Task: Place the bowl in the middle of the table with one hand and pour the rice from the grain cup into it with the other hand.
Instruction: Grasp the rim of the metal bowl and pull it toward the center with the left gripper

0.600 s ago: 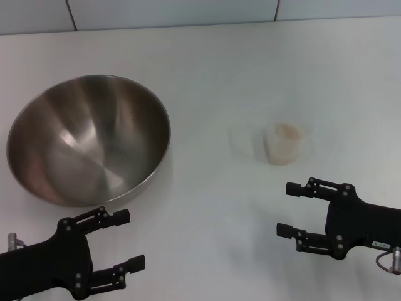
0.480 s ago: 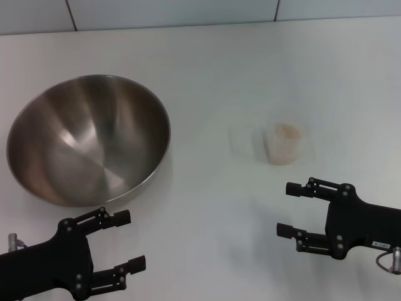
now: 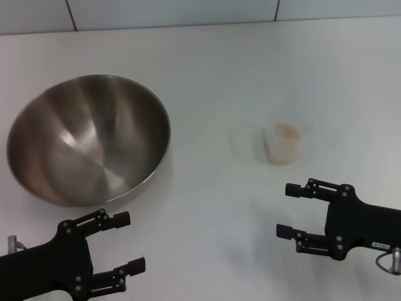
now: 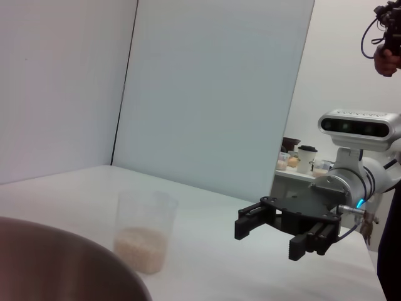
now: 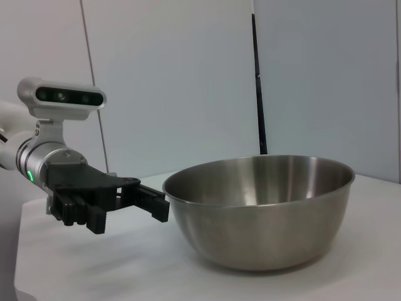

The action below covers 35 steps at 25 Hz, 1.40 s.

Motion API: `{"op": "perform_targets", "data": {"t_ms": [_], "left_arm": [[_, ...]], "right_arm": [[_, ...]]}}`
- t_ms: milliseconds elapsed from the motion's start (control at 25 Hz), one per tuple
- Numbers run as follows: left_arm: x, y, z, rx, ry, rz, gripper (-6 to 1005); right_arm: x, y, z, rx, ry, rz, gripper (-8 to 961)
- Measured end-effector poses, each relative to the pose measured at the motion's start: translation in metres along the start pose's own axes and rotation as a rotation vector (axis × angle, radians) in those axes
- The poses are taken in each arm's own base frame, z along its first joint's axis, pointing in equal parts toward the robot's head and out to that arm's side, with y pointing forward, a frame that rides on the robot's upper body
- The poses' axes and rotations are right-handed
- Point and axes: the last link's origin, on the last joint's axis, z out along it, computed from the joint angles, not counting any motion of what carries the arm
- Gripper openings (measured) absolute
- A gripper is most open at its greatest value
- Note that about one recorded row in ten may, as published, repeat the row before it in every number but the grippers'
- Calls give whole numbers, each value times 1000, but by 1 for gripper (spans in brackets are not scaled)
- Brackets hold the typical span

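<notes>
The large steel bowl (image 3: 88, 139) stands on the white table (image 3: 225, 75) at the left; it also shows in the right wrist view (image 5: 259, 210) and in the left wrist view (image 4: 56, 263). It looks empty. The small clear grain cup (image 3: 284, 143) with rice (image 3: 287, 131) in it stands upright to the right of the middle, and shows in the left wrist view (image 4: 143, 231). My left gripper (image 3: 125, 241) is open near the front edge, just in front of the bowl. My right gripper (image 3: 286, 209) is open in front of the cup, apart from it.
A grey wall panel (image 3: 169, 12) runs along the table's far edge. The cup's faint shadow lies just left of it. Bare table lies between bowl and cup.
The left gripper has stayed where it was. Bowl, cup and right gripper have not moved.
</notes>
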Motion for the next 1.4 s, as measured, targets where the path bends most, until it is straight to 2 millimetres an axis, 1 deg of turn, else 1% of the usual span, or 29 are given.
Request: {"op": "perform_targets", "data": {"t_ms": [360,520,560,640,680,840,880,920,1040,1160,1200,1280,1400], "left_arm": [[0,2,1,-8,8,0,800],[5,5,1,-22,45,4,799],[20,5,3,-30,147,26,799],[34,1,3,-11,241,56,799],[34,1,3,-11,241,56,799],[54,-13,-2,102,385,123,799],[62,-21,-7,174,440,160,799],[66,-26,-10,210,464,176,799],[69,-29,-12,241,481,185,799],[78,-51,-28,427,542,214,800],[78,-51,-28,427,542,214,800],[82,-72,-39,582,543,216,800],[82,-86,-43,664,502,224,800]], "right_arm": [[1,1,-1,4,0,3,762],[1,1,-1,6,-1,4,762],[1,1,-1,7,-2,4,762],[1,1,-1,7,-3,5,762],[1,1,-1,6,-4,5,763],[0,1,0,6,-6,5,763],[0,1,0,6,-7,5,763],[0,1,0,6,-7,5,763],[1,2,-1,9,-9,6,762],[1,2,-1,13,-13,5,762],[0,2,-1,14,-14,5,762],[0,2,0,14,-15,5,762],[-1,1,1,11,-16,2,762]]}}
